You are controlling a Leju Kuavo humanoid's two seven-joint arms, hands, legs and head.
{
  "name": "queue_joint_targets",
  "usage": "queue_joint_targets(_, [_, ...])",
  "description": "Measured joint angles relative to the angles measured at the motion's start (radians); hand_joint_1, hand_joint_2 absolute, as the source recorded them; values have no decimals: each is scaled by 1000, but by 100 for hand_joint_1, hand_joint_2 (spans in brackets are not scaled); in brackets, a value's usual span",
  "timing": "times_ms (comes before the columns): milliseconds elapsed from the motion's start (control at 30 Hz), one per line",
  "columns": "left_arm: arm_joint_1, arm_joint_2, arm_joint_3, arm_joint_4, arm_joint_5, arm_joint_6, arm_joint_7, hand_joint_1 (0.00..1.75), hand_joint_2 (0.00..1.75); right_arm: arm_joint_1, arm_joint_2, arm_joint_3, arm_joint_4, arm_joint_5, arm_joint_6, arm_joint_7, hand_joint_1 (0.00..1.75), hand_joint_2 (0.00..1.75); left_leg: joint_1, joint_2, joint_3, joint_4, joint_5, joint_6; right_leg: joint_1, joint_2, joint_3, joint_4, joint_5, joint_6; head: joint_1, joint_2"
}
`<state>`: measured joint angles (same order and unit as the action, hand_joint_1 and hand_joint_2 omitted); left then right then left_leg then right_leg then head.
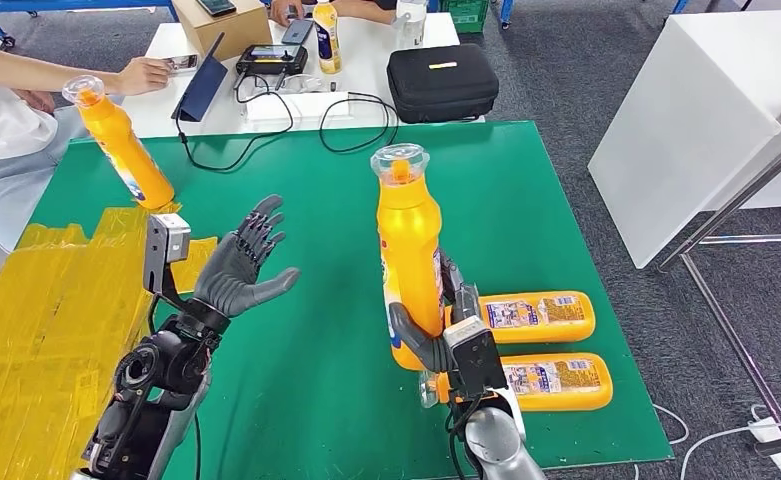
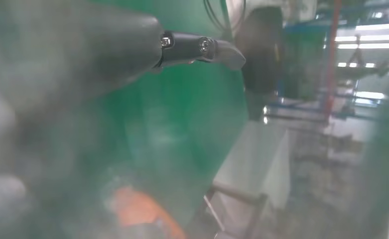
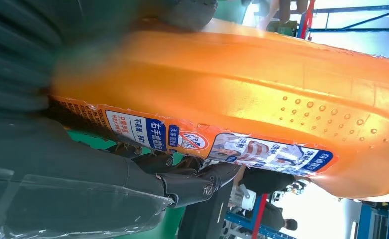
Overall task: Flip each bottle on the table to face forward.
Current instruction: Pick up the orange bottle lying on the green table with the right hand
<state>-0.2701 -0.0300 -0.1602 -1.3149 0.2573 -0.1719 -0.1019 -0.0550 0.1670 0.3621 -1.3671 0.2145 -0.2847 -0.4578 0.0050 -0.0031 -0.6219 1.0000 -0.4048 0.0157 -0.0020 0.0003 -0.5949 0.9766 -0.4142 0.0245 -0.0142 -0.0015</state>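
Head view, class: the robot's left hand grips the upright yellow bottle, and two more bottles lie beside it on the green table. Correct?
Not quite. The head view shows the right hand gripping the upright yellow bottle; the left hand is open, holding nothing. Two more bottles do lie beside it on the green table.

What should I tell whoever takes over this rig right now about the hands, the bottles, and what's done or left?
Right hand grips an upright orange plastic bottle with a clear cap over the green table.
Left hand is open and holds nothing, raised above the table.
Two more orange bottles lie on their sides by the right hand: nearer one, farther one.
A fourth orange bottle stands upright at the far left corner.
Left: set the held bottle down, then handle the lying two.
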Motion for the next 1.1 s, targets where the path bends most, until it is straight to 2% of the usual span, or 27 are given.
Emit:
queue_joint_targets(300, [0,17,-56,-46,97,-33,16,0,175,2,11,18,2,19,-2,-12,175,175,0,0,0,0,0,0,0,0,0,0,0,0,0,0])
queue_joint_targets(767, [4,35,-74,-88,144,-56,11,0,175,-16,13,51,37,80,-24,-7,175,175,0,0,-1,0,0,0,0,0,0,0,0,0,0,0])
queue_joint_targets(933, [10,37,-82,-112,153,-60,4,0,175,-45,16,67,81,150,-56,-1,175,175,0,0,-1,0,0,0,0,0,0,0,0,0,0,0])
queue_joint_targets(1100, [13,38,-91,-116,168,-65,2,0,175,-66,30,123,123,272,-112,-14,175,175,0,0,-1,0,0,0,0,0,0,0,0,0,0,0])
